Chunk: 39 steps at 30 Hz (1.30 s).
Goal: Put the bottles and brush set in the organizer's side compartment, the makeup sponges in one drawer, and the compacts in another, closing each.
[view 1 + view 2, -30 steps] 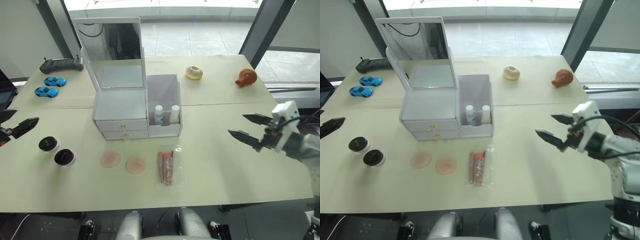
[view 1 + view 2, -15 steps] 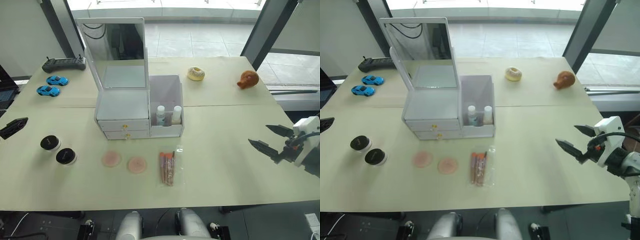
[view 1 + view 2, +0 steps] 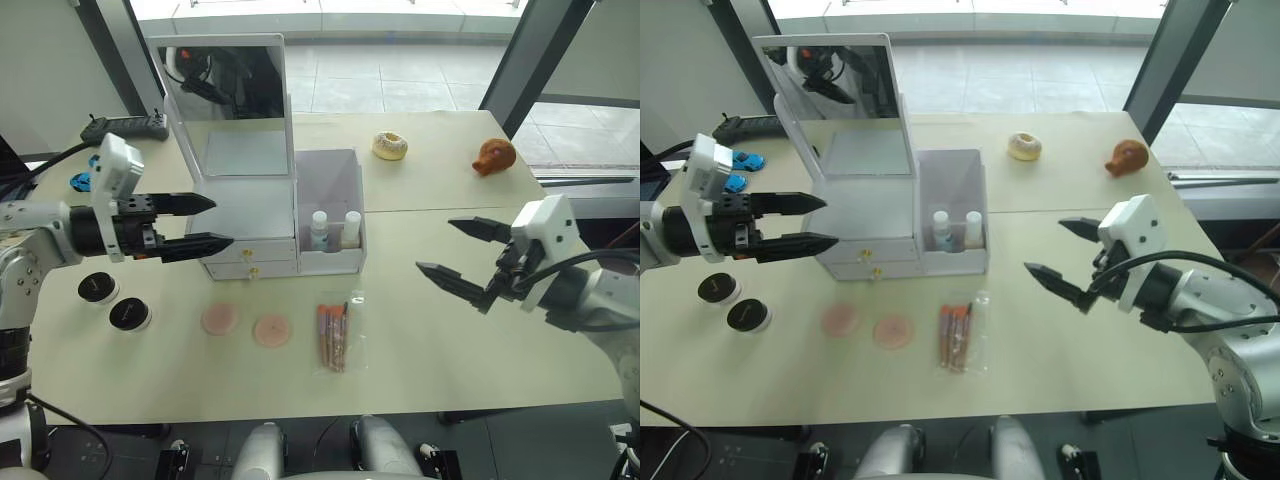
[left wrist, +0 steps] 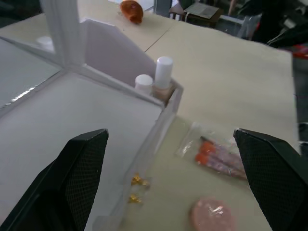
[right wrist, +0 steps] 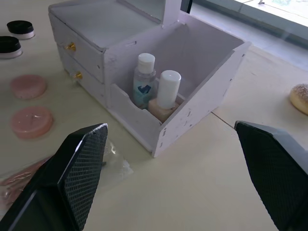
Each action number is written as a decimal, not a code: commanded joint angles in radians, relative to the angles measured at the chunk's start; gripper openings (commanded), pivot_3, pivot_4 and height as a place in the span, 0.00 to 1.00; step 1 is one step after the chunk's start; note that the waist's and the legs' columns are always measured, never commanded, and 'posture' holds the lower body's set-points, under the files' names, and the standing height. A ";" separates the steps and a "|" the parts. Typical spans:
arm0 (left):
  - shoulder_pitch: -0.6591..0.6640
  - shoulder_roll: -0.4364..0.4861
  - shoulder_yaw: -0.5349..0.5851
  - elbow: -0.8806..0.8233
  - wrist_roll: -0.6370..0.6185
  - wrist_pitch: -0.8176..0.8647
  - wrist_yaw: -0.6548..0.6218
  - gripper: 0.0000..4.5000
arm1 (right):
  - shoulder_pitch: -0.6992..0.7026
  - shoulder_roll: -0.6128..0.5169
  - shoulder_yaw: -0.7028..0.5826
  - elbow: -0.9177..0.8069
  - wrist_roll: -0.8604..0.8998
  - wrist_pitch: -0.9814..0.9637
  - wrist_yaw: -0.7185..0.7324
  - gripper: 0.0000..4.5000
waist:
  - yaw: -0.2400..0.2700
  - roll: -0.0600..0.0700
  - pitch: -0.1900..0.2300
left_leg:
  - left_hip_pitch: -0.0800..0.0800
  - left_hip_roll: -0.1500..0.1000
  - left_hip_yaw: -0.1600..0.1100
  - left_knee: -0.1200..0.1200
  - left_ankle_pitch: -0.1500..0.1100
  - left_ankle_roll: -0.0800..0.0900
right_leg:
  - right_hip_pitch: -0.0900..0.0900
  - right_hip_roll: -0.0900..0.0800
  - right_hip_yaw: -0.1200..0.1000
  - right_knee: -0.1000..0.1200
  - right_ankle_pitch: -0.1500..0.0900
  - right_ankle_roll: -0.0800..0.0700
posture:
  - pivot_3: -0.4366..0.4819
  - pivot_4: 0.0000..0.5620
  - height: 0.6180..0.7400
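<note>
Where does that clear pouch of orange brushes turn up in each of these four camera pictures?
Left eye view: brush set lies on the table in front of the side compartment.
Right eye view: same spot.
Left wrist view: past the organizer's corner.
Right wrist view: partly cut off at the edge.
Shared landmark: the two bottles.

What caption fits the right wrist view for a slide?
Both bottles stand in the organizer's side compartment; the drawers are closed, and the sponges lie on the table.

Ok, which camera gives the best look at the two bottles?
The right wrist view: both bottles stand close and unblocked in the side compartment. The left wrist view shows their caps; both eye views show them small.
</note>
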 commanded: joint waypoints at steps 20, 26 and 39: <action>0.087 -0.276 -0.374 -0.221 -0.009 0.249 0.316 0.00 | -0.179 0.393 0.116 0.421 0.613 0.684 -0.666 1.00 | 0.001 0.001 -0.001 | -0.001 0.001 -0.001 0.001 0.000 0.000 | 0.000 0.004 0.003 -0.002 0.001 -0.003 | 0.48 0.27 1.00; 0.086 -0.359 -0.414 -0.170 0.038 0.300 0.402 0.00 | -0.182 0.435 0.100 0.480 0.636 0.697 -0.759 1.00 | -0.001 0.002 -0.001 | 0.000 0.002 -0.002 0.001 0.000 0.000 | 0.000 0.006 0.003 -0.002 0.001 -0.003 | 0.48 0.27 1.00; 0.130 -0.442 -0.497 -0.135 0.178 0.328 0.539 0.00 | -0.215 0.527 0.190 0.635 0.662 0.688 -0.721 1.00 | -0.008 0.004 -0.003 | 0.001 0.004 -0.002 -0.001 0.000 0.001 | 0.006 0.009 0.004 -0.002 0.001 -0.003 | 0.48 0.27 1.00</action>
